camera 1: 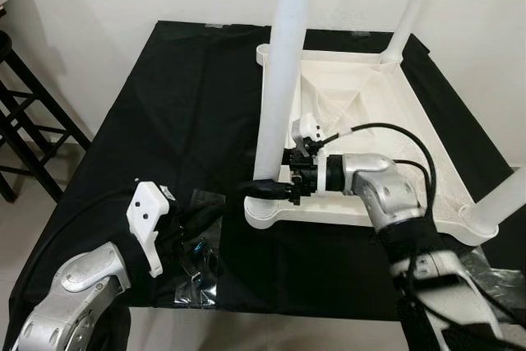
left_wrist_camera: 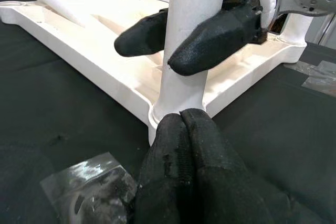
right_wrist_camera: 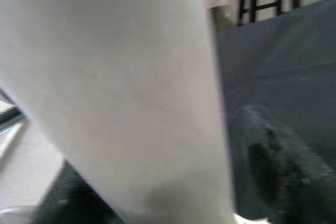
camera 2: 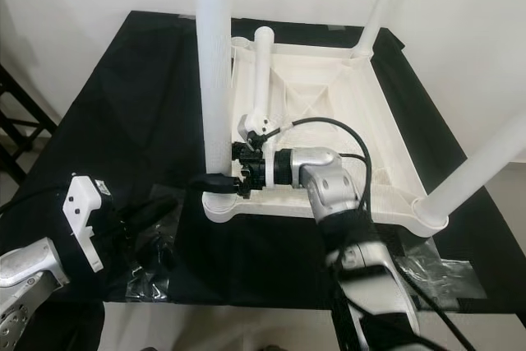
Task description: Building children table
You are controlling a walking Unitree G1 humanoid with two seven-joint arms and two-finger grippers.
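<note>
A white children's table (camera 1: 394, 145) lies upside down on a black cloth (camera 1: 181, 113). Its near-left leg (camera 1: 283, 63) stands upright in the corner socket. My right gripper (camera 1: 265, 187) is shut on this leg just above its base, one finger (left_wrist_camera: 210, 38) on each side. From the right wrist the leg (right_wrist_camera: 115, 87) looms close, with one black finger (right_wrist_camera: 278, 166) beside it. My left gripper (left_wrist_camera: 181, 121) is shut and empty, low over the cloth just left of that corner. Legs also stand at the far-right corner (camera 1: 415, 6) and the near-right corner (camera 1: 501, 203).
A fourth white leg (camera 2: 261, 80) lies in the frame toward the far-left corner. Clear plastic bags lie on the cloth at the front left (camera 1: 197, 265) and the front right (camera 1: 493, 277). A black stool (camera 1: 25, 121) stands left of the worktable. A white wall is behind.
</note>
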